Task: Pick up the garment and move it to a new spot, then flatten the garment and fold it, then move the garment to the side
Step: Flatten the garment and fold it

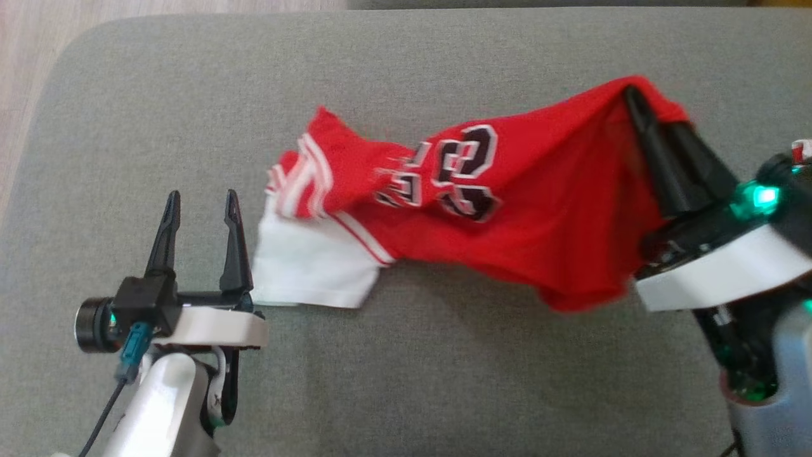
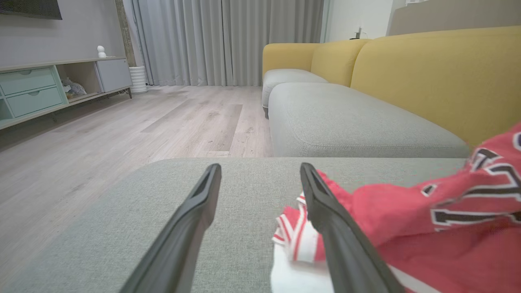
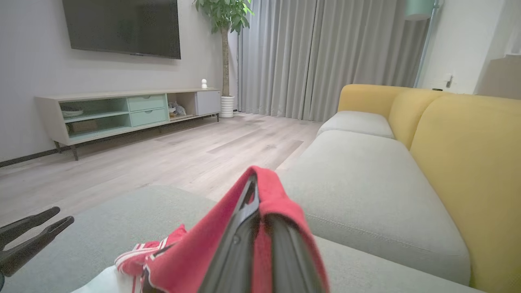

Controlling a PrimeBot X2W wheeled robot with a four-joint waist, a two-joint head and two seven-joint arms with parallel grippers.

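The garment (image 1: 507,209) is a red jersey with black-and-white numbers and a white part at its left end, lying stretched across a grey cushion (image 1: 406,70). My right gripper (image 1: 634,95) is shut on the jersey's right end and holds that end lifted, with the cloth draped over its fingers (image 3: 260,228). The left end of the garment (image 2: 407,228) rests crumpled on the cushion. My left gripper (image 1: 202,198) stands open just left of the white part, with nothing between its fingers (image 2: 195,211); its right finger lies beside the striped trim.
The grey cushion's rounded left edge drops to a wood floor (image 1: 25,76). A yellow-backed sofa (image 3: 460,162) lies beyond the cushion. A low TV cabinet (image 3: 122,112), a potted plant (image 3: 224,24) and grey curtains (image 3: 317,57) line the room's far side.
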